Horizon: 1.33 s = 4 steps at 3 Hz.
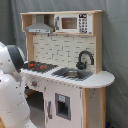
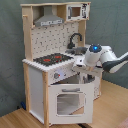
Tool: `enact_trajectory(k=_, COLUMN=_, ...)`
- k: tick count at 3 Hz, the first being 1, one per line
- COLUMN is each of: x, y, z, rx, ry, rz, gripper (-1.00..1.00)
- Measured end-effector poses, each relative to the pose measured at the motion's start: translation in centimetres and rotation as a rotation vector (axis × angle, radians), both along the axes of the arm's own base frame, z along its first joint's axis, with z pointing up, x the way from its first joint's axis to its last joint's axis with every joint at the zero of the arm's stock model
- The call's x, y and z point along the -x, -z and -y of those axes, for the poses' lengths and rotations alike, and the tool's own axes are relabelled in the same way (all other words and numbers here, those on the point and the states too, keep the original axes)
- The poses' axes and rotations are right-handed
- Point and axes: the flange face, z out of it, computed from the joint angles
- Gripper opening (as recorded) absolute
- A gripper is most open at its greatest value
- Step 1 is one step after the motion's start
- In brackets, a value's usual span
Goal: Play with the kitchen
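Observation:
The kitchen [image 1: 65,75] [image 2: 55,75] stands tall in both exterior views, white panels with pale wood. It carries a black-red stovetop [image 2: 52,59], a black faucet [image 2: 75,40] over the sink [image 1: 72,73], and a grey hood [image 1: 40,25]. In the second exterior view the windowed oven door [image 2: 70,102] hangs ajar. My white arm [image 2: 102,56] reaches in from the second exterior view's right. My gripper [image 2: 85,75] sits low at the counter's front corner, just above the oven door's top edge and partly hidden by the wrist.
A microwave panel [image 1: 75,22] fills the upper shelf beside the hood. Bulky white arm links [image 1: 10,85] cover the first exterior view's left edge, close to the stove end. The kitchen stands on a wooden floor [image 2: 107,107] before a grey curtain [image 2: 107,25].

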Motion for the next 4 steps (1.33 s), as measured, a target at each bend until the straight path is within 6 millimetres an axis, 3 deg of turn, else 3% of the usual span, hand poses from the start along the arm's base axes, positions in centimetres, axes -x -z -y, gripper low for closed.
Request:
enact_trajectory(k=2, x=-3.1, y=1.6, z=1.3, rx=-0.044, ry=-0.103, rz=-0.111, gripper=1.0)
enact_trajectory(k=4, x=-4.6, y=4.0, z=1.1, rx=-0.117, ry=-0.232, rz=-0.193, gripper=1.0)
